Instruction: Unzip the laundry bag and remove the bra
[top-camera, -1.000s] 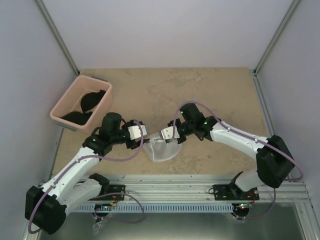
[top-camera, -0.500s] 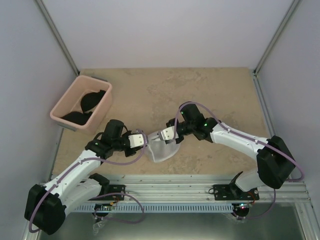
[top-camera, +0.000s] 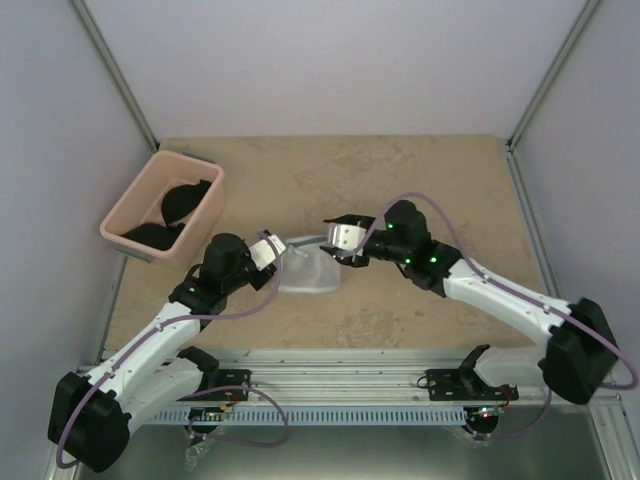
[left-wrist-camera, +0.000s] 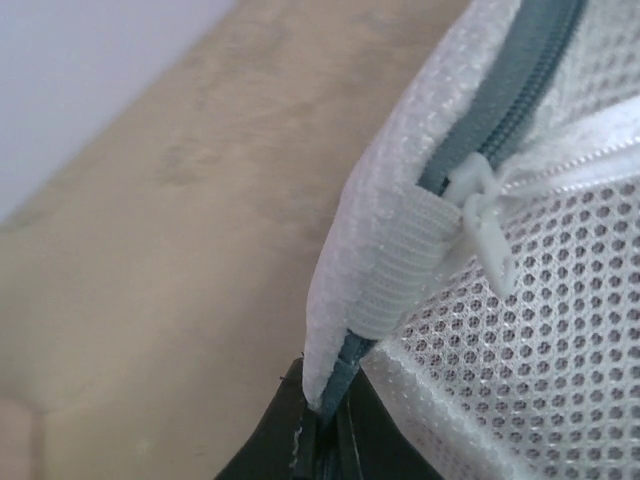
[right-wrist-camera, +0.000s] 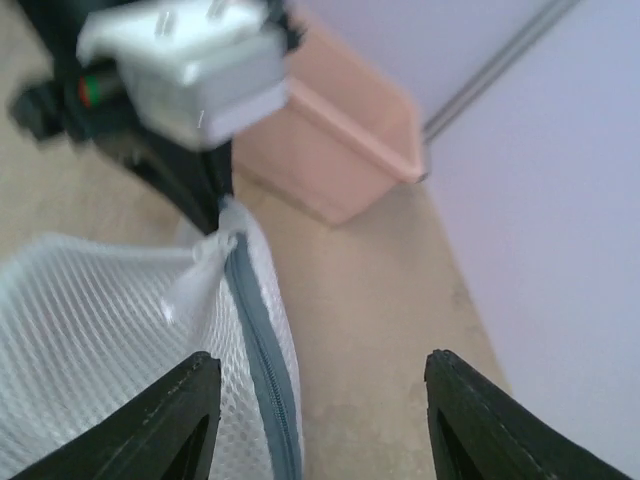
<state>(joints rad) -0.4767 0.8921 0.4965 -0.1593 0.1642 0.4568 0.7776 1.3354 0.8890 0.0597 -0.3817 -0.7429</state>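
Note:
The laundry bag (top-camera: 305, 272), white mesh with a grey zipper (right-wrist-camera: 258, 350), lies in the middle of the table between both arms. My left gripper (top-camera: 276, 250) is shut on the bag's left edge, pinching mesh and zipper tape (left-wrist-camera: 338, 372) between its tips (left-wrist-camera: 325, 440). The white zipper pull (left-wrist-camera: 482, 225) sits just above that pinch, and the zipper looks closed. My right gripper (top-camera: 331, 240) hovers at the bag's far right edge, open and empty (right-wrist-camera: 320, 400), its left finger (right-wrist-camera: 185, 420) over the mesh. No bra shows in the bag.
A pink bin (top-camera: 165, 205) holding black bras (top-camera: 178, 203) stands at the far left, also behind the left gripper in the right wrist view (right-wrist-camera: 345, 150). Grey walls enclose the table on three sides.
The left gripper has closed on the bag's edge. The right gripper has let go of the bag, opened and drawn back. The bag has shifted up and to the left.

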